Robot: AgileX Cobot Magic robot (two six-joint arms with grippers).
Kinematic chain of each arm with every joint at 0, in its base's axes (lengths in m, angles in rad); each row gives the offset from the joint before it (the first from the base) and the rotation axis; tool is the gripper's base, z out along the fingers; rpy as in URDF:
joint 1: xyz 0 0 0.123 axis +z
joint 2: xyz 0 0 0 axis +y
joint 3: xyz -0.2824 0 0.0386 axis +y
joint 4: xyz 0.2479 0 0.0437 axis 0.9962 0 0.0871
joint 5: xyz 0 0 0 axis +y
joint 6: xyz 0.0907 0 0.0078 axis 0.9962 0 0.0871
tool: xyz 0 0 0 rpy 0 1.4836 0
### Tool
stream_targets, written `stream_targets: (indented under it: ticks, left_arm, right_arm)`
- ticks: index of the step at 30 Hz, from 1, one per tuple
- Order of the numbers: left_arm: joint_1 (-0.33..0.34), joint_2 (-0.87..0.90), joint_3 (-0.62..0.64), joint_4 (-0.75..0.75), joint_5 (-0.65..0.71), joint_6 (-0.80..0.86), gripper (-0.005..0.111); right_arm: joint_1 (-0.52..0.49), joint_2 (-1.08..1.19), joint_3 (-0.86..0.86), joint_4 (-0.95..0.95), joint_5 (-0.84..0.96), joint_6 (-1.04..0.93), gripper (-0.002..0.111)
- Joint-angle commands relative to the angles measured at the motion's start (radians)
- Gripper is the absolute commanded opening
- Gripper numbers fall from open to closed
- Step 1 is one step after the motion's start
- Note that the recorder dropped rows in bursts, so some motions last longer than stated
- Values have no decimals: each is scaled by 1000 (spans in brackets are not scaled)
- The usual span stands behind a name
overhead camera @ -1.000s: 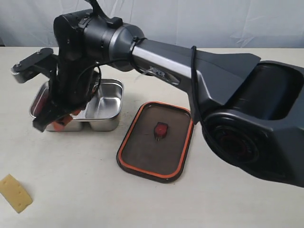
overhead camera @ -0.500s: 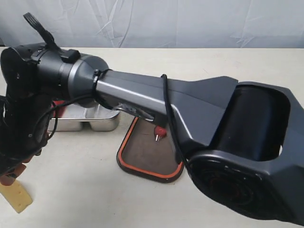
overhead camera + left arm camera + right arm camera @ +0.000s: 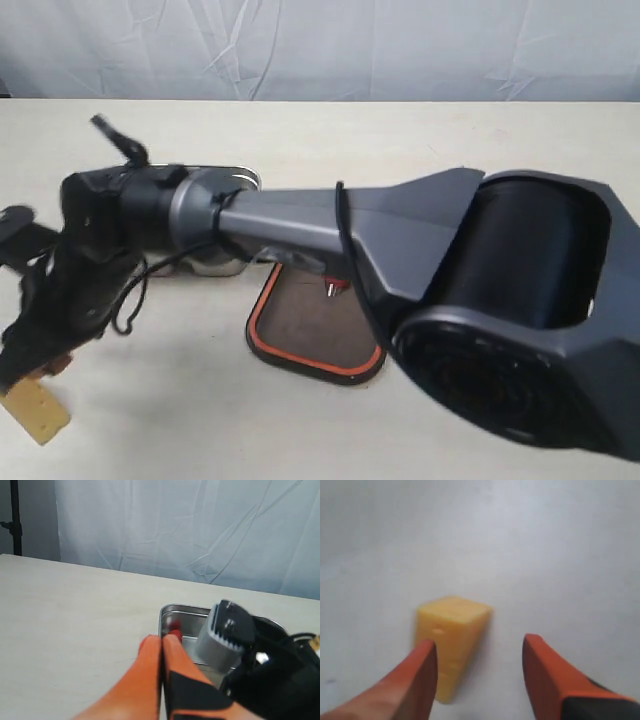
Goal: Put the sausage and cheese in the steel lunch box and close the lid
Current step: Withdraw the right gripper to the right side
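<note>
The yellow cheese (image 3: 451,639) lies flat on the table, partly between the spread fingers of my right gripper (image 3: 480,652), close to one finger (image 3: 422,675); the gripper is open and empty. In the exterior view the cheese (image 3: 35,412) sits at the front left, with the right gripper (image 3: 35,378) just above it. The steel lunch box (image 3: 172,613) holds the red sausage (image 3: 175,625) in a corner. My left gripper (image 3: 161,641) is shut and empty, its tips high above the table, well short of the box. The dark lid (image 3: 310,325) with its orange rim lies on the table beside the box.
The long right arm (image 3: 300,215) reaches across the whole table and hides most of the lunch box (image 3: 215,266). Its wrist (image 3: 225,635) stands right beside my left gripper. A pale curtain (image 3: 320,45) runs behind the table.
The right gripper has swung from the lunch box toward the front left and come down over the cheese.
</note>
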Motion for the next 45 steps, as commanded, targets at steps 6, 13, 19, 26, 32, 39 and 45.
stream_targets:
  ticks: [6, 13, 19, 26, 32, 39, 45]
  left_arm:
    - [-2, -5, 3, 56, -18, 0, 0]
    - [-2, -5, 3, 117, -18, 0, 0]
    - [-2, -5, 3, 117, -18, 0, 0]
    - [-2, -5, 3, 251, -19, 2, 0]
    - [-2, -5, 3, 574, -19, 2, 0]
    - [-2, -5, 3, 913, -163, 2, 0]
    - [-2, -5, 3, 903, -620, -10, 0]
  right_arm:
    - [-238, -103, 6, -55, 128, 33, 17]
    - [-241, -291, 6, -158, 224, 33, 0]
    - [-255, -464, 27, -311, 293, 64, 0]
    - [-380, -703, 269, -297, 122, 77, 0]
    - [-447, -927, 615, -293, -62, 118, 0]
    - [-446, -1185, 962, -188, -161, 129, 0]
    - [-446, -1377, 1268, -52, -300, 131, 0]
